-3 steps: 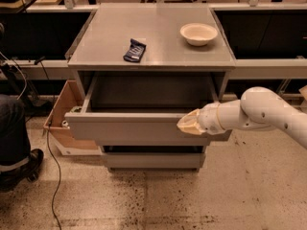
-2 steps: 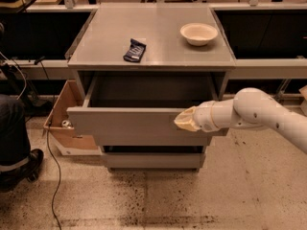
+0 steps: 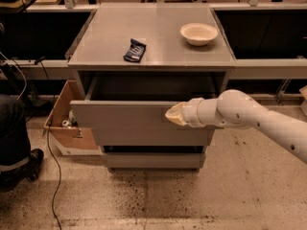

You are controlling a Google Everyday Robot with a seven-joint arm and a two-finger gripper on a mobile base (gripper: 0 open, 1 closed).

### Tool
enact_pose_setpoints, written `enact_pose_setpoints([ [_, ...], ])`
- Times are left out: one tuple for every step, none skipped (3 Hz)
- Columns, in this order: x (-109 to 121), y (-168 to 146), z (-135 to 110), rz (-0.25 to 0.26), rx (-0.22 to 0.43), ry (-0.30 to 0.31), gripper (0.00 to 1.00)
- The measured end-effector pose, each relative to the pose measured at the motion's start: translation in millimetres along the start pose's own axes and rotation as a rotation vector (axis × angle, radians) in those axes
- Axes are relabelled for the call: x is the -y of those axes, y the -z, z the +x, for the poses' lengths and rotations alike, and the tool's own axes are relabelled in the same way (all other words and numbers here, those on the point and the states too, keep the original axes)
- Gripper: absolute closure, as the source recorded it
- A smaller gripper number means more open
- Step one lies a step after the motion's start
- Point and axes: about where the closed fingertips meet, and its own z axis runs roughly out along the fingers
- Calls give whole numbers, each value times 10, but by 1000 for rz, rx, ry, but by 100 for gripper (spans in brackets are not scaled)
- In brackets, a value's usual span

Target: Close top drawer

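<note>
- The wide grey top drawer [image 3: 124, 116] with its plain flat front has slid further into the square grey cabinet [image 3: 153, 37]. Its panel now stands closer to the cabinet's face but is not yet flush.
- Less of the drawer's grey inside shows under the cabinet's top.
- The cream-tipped gripper [image 3: 173, 114] on the white arm [image 3: 240, 114] rests against that panel. It has advanced toward the cabinet and nearer the cabinet's middle.
- More of the narrower grey drawer front [image 3: 144, 137] lower in the cabinet is uncovered.

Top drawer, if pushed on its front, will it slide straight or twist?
The top drawer looks rigid and empty inside, so it probably slides easily. The gripper sits at its front, right of centre, so it might skew slightly.
</note>
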Motion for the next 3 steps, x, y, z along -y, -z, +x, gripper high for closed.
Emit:
enact_pose_setpoints([
  [81,-250,-179,21,34,5,100],
  [125,-496,-406,29,73,18,100],
  [151,-733,-617,31,111,30,100],
])
